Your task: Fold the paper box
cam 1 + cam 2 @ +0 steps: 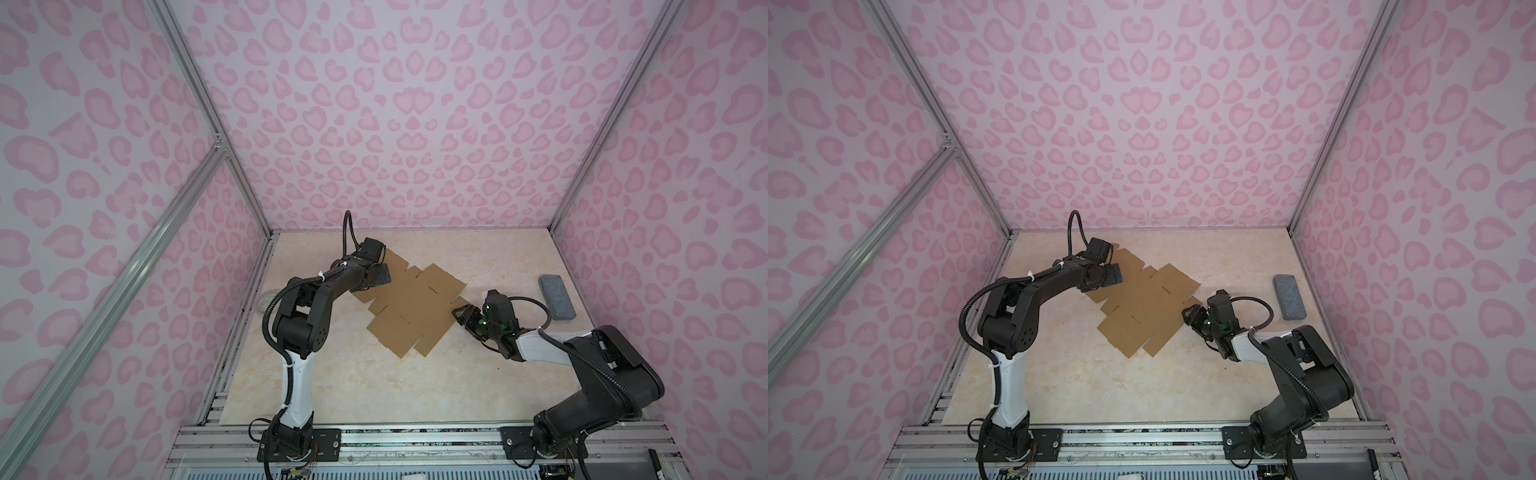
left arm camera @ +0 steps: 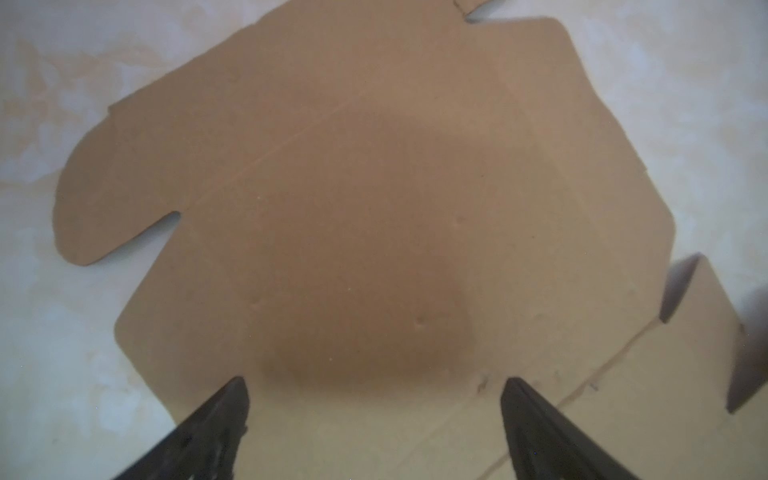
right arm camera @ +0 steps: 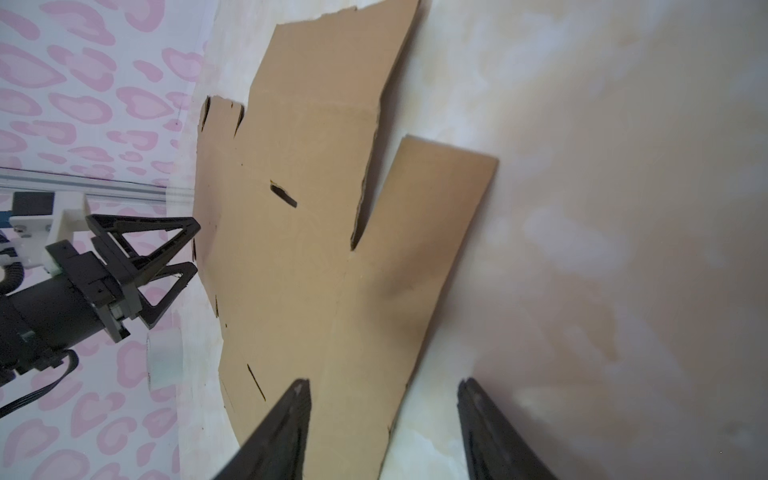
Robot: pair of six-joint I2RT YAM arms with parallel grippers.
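At the far left edge of the pale marbled counter [image 1: 332, 374], a clear roll of tape [image 1: 266, 300] is lying partly behind the left arm. It is well apart from the work and is probably being kept for sealing. The left pincer [image 1: 383, 269] is hovering with its jaws spread wide over the far left panel of the plain brown die-cut cardboard paper box [image 1: 415, 307]. In the left wrist view its fingertips [image 2: 216, 424] are standing either side of a creased panel, which suggests it is placed to pin that end down, though contact cannot be confirmed. The paper box is lying flat and unfolded at the middle of the counter, turned diagonally, with no wall raised. At its right corner, the right pincer [image 1: 459, 316] is sitting low and rolled on its side. Its jaws are partly apart, with the edge of a narrow side flap between them and nothing clamped, a posture likely suited to pinching and lifting that flap. Further right, a grey rectangular block [image 1: 557, 297] is resting near the wall, clear of both arms.
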